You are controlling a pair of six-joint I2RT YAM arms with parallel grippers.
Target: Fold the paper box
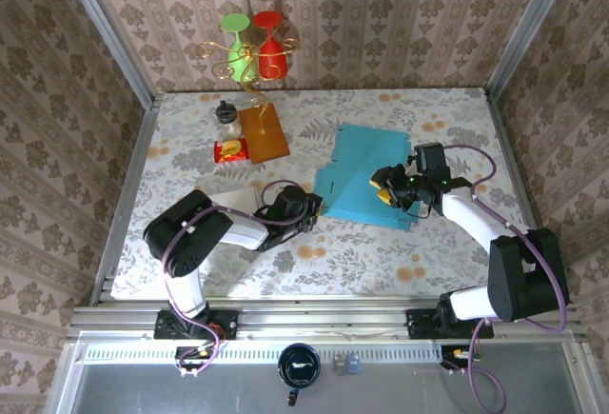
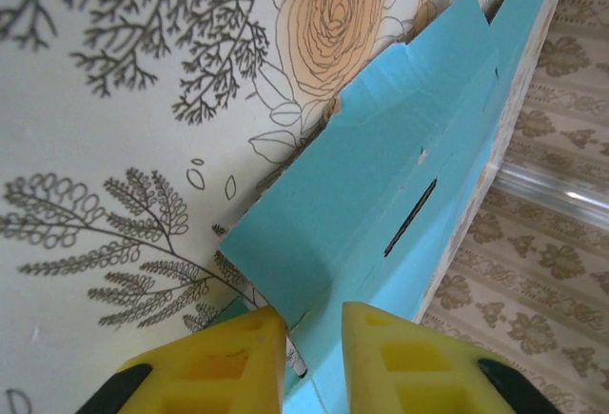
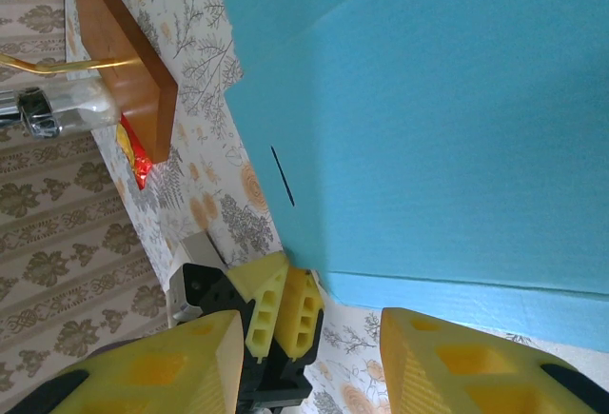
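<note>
Near strip of the surface [image 1: 381, 257], in front of the paper box [image 1: 362, 167]: open. Right rear corner: open. Left rear is obstructed by a wooden board [image 1: 265, 131], small bottle [image 1: 227, 117] and red packet [image 1: 231, 151], set close together. Glass stand [image 1: 252, 48] blocks the back edge behind them.

Both arms are made of glossy black joint blocks linked by smooth white tubes: the left arm [image 1: 233, 228] is at the lower left of the overhead frame and the right arm [image 1: 466, 214] at the lower right. A thin purple cable [image 1: 167, 262] loops along each arm, and each ends in a black base [image 1: 195, 324] at the bottom edge. The left gripper [image 2: 314, 338] has chunky yellow plastic fingers [image 2: 219, 362], wedge-shaped, with square hollow pockets and black backing at the outer corners. The right gripper [image 1: 383, 188] has matching yellow fingers [image 3: 171, 366] on a black body.
</note>
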